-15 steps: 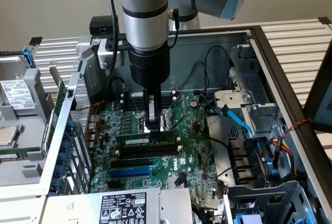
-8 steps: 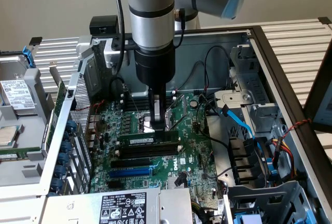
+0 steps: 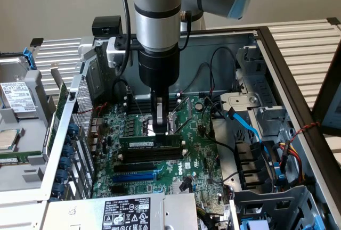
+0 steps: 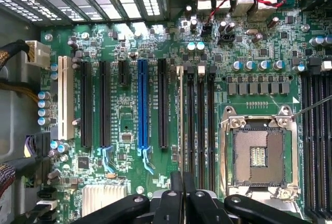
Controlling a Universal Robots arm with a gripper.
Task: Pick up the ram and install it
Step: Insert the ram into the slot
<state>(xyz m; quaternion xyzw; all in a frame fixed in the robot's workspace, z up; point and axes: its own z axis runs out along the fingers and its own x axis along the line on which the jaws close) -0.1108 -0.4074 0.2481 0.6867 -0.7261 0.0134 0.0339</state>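
Observation:
The ram, a green stick with a white label, is held upright on its long edge over the memory slots near the CPU socket. In the wrist view the ram shows edge-on as a thin pale line beside three black memory slots. My gripper hangs straight down over the ram's top edge, a little past its middle toward the exterior view's right. Its fingers are closed on the ram. The gripper is at the frame edge in the wrist view.
More black memory slots and a blue expansion slot lie in front of the ram. Black cables and a blue cable cross the case on the exterior view's right. A swung-out drive cage stands on its left.

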